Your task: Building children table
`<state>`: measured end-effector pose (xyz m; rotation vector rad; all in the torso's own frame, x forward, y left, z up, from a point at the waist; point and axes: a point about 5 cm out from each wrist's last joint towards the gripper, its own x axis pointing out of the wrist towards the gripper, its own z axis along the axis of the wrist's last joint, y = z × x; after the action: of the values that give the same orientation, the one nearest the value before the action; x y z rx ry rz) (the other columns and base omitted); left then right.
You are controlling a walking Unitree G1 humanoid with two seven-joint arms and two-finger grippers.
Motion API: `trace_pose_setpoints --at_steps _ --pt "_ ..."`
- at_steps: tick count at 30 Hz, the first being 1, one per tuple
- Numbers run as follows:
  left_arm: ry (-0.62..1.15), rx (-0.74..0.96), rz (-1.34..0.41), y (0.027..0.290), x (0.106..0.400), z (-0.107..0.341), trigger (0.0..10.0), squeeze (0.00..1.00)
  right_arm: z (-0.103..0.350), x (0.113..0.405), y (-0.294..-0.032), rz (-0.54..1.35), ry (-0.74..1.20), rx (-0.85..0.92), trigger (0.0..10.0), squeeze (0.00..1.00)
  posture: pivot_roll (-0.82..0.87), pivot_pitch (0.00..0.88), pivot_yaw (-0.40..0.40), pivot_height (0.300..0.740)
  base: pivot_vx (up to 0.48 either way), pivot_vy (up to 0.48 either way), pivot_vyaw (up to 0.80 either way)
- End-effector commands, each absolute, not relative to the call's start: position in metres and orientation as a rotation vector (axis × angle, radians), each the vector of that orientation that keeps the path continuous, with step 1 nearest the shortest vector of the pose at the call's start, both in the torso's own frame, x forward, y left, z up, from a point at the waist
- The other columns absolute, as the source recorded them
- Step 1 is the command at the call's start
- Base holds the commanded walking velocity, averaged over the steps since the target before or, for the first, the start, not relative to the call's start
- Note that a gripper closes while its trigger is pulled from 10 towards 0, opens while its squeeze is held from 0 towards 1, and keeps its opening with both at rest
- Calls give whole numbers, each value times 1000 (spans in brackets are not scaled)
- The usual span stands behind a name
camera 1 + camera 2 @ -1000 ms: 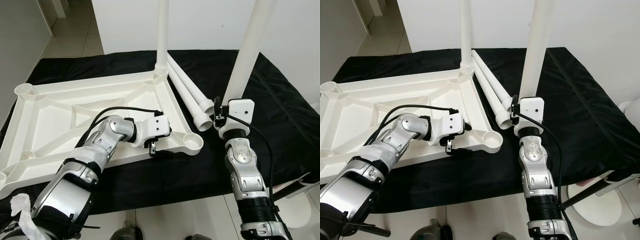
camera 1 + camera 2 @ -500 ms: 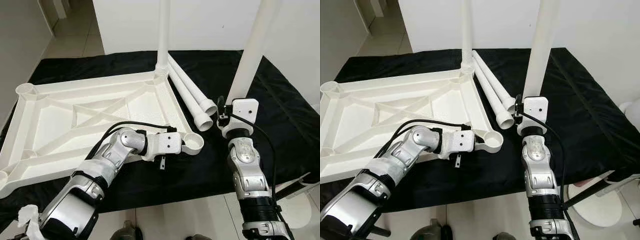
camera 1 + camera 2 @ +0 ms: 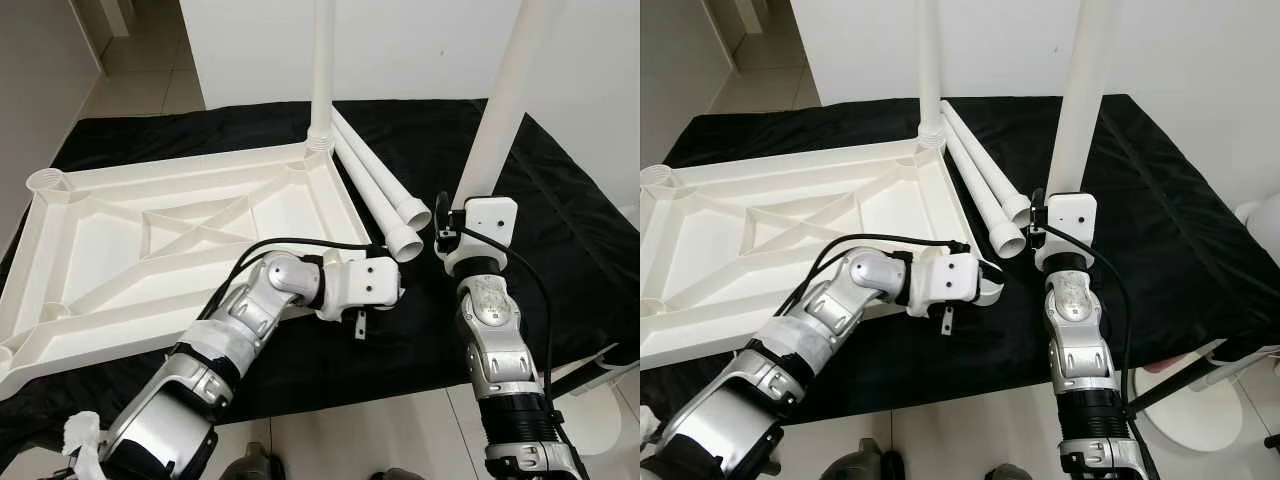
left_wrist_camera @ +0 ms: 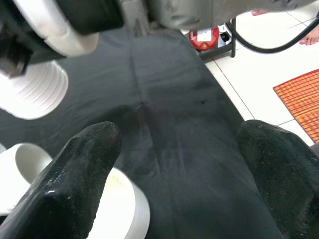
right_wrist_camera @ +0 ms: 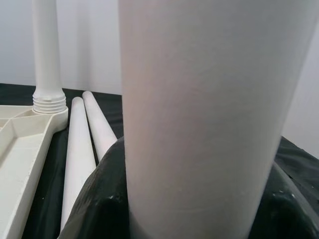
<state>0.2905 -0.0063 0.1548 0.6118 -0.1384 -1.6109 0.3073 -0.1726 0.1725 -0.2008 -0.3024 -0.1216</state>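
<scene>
Socket and leg are what you need to line up. Your right hand [image 3: 1060,205] is clamped round a white table leg [image 3: 497,110], holding it almost upright, its long axis rising from the hand and leaning slightly away to the right; the right wrist view shows the black fingers [image 5: 97,199] wrapped on either side of the tube. The open corner socket [image 3: 985,285] of the upturned white tabletop [image 3: 150,250] sits low and to the left of that hand, near the front edge of the black-draped surface [image 3: 560,230], and your left hand [image 3: 375,300] is right at it.

That left hand has its fingers [image 4: 75,174] spread apart with nothing between them; the left wrist view shows the socket's round rim just under one finger, so the hand hovers at the corner rather than gripping it. The left forearm reaches across the front of the tabletop, wrist turned so the fingers point toward the right arm.

One leg [image 3: 322,70] already stands screwed into the far corner of the tabletop, and two spare legs [image 3: 375,185] lie flat beside it, their long axes running from that far corner toward your right hand, smooth open ends nearest you.

By my judgement the right hand is the one to carry its leg left and down, tipping it vertical over the socket, while the left steadies the corner.
</scene>
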Motion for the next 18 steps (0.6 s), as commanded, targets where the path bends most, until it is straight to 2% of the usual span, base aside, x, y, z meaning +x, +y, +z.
trace_pose_setpoints --at_steps 1,2,4,7,11,18 --pt "-134 615 -1590 -7 291 154 10000 0 173 309 -171 -112 -302 -198 10000 0 9 0 32 740 0 0 0" --pt "-164 615 -1510 -7 301 161 10000 0 173 308 -171 -113 -302 -198 10000 0 6 0 34 740 0 0 0" --pt "-164 615 -1510 -7 301 161 10000 0 173 308 -171 -113 -302 -198 10000 0 6 0 34 740 0 0 0" --pt "-234 533 -1168 12 349 204 10000 0 171 306 -172 -118 -297 -196 10000 0 5 0 35 740 0 0 0" --pt "-232 493 -1061 24 364 220 10000 0 170 305 -171 -117 -294 -194 10000 0 7 0 36 740 0 0 0" --pt "-161 594 -951 47 377 214 10000 0 168 304 -169 -115 -290 -193 10000 0 12 0 35 740 0 0 0"
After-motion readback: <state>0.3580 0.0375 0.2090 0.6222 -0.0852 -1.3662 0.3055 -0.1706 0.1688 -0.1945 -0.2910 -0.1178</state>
